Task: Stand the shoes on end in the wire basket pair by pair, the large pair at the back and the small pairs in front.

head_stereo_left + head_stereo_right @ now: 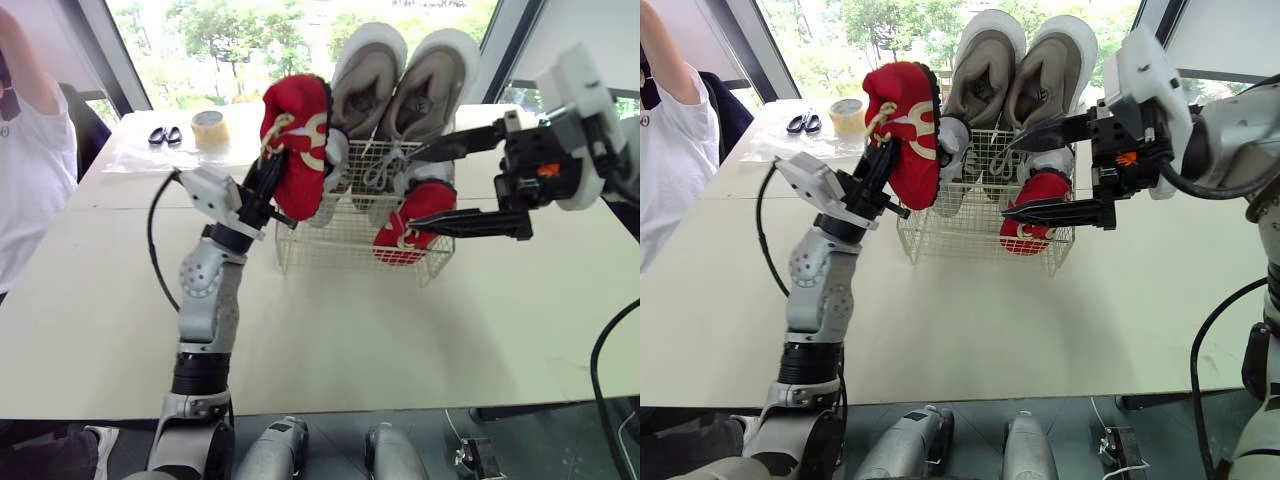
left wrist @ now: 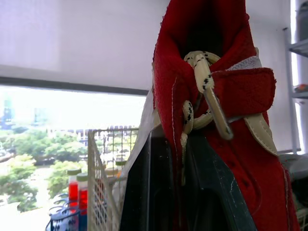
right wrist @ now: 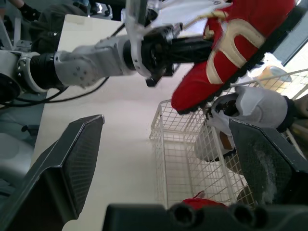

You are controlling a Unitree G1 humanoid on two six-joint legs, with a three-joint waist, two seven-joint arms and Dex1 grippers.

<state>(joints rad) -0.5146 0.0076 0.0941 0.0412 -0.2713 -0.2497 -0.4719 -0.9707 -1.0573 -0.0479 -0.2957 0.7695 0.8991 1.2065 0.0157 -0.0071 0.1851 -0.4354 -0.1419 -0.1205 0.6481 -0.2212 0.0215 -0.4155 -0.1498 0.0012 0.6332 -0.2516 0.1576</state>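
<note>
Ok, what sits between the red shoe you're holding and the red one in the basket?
A small white shoe, standing in the wire basket, as the left eye view shows.

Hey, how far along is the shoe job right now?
Done: large grey pair stands at the back of the wire basket, white shoes and one red shoe in front. In hand: left claw holds the other red shoe above the basket; right claw open. Left: stand it beside its mate.

fuzzy red cloth shoe [image 1: 298, 140], white metal wire basket [image 1: 345, 235], matt table [image 1: 400, 330]
</note>
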